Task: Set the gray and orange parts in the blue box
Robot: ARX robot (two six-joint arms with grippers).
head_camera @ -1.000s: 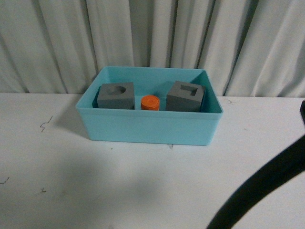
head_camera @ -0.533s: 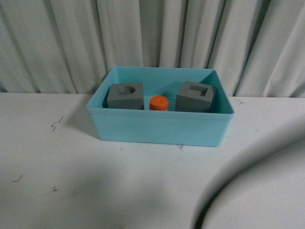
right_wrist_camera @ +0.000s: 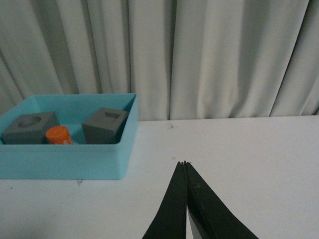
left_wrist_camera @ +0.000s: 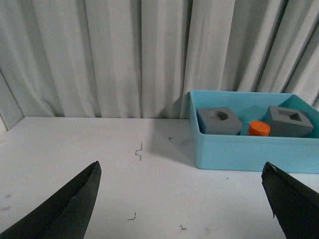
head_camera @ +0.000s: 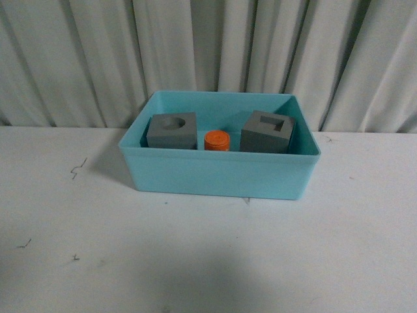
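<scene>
At the 12 o'clock end of the white table (head_camera: pixel 195 261), before the pale curtain (head_camera: pixel 208 45), stands the blue box (head_camera: pixel 218 173). Inside it lie the gray cube with round hole (head_camera: pixel 172 130) at 9 o'clock, the orange cylinder (head_camera: pixel 217 141) between, and the gray cube with rectangular hole (head_camera: pixel 268 132) at 3 o'clock. Neither arm shows in the front view. Left gripper (left_wrist_camera: pixel 182 199): fingers spread wide, empty. Right gripper (right_wrist_camera: pixel 185 167): fingertips pressed together, holding nothing, well apart from the box.
</scene>
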